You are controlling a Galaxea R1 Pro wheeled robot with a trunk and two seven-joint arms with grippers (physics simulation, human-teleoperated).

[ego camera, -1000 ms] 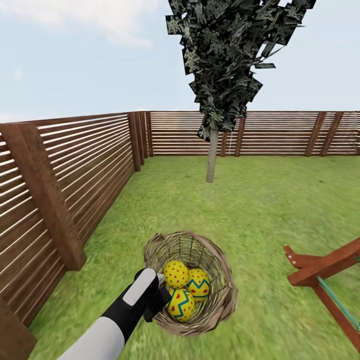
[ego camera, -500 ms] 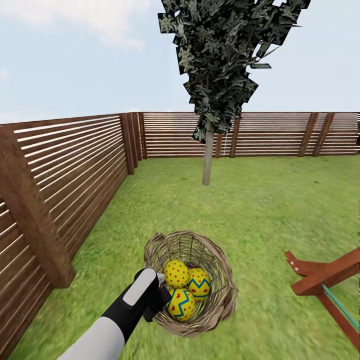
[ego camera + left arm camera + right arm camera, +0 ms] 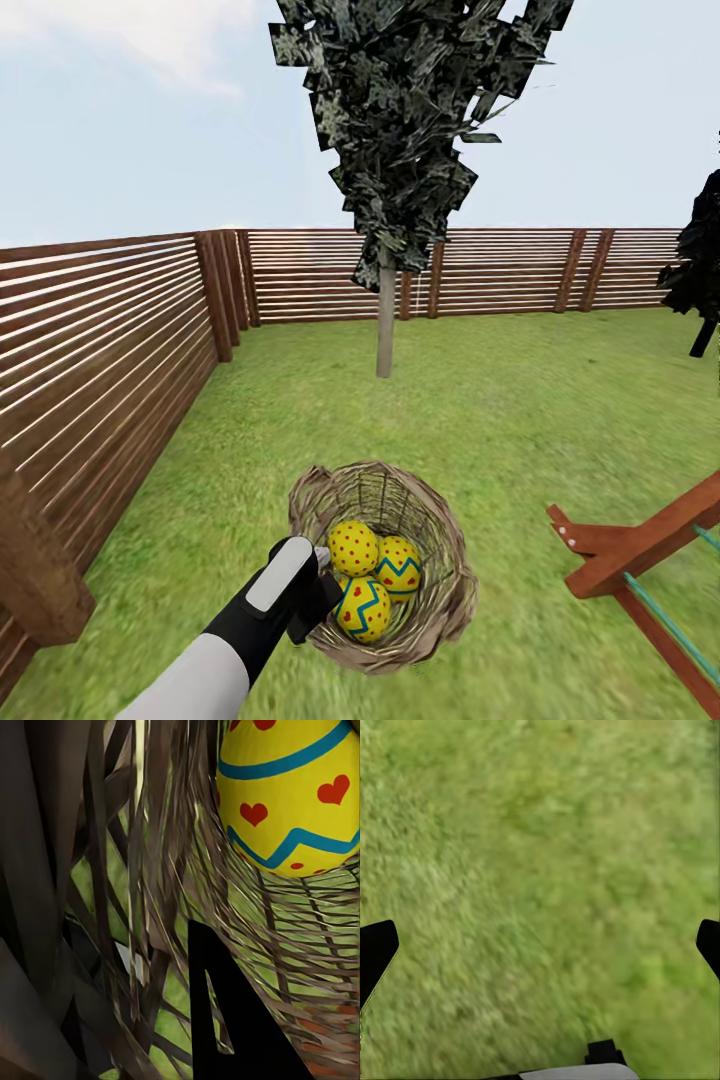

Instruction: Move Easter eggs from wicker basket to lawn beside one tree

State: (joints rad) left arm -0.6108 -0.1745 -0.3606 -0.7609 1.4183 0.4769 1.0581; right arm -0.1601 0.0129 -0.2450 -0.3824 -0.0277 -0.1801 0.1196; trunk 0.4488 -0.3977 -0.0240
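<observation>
Left claw [image 3: 318, 578] at basket [image 3: 445, 600] rim — grip unclear.

The lawn [image 3: 480, 420] carries the tree [image 3: 385, 330] near the far fence corner and a red-brown wooden frame [image 3: 640, 560] at its right edge.

A brown horizontal-slat fence [image 3: 110, 330] runs from nine o'clock round to one o'clock under a pale blue sky [image 3: 620, 120] with thin cloud. A black-trunked dark tree [image 3: 700, 270] stands at three o'clock, a reddish wooden frame [image 3: 625, 560] at four o'clock.
</observation>
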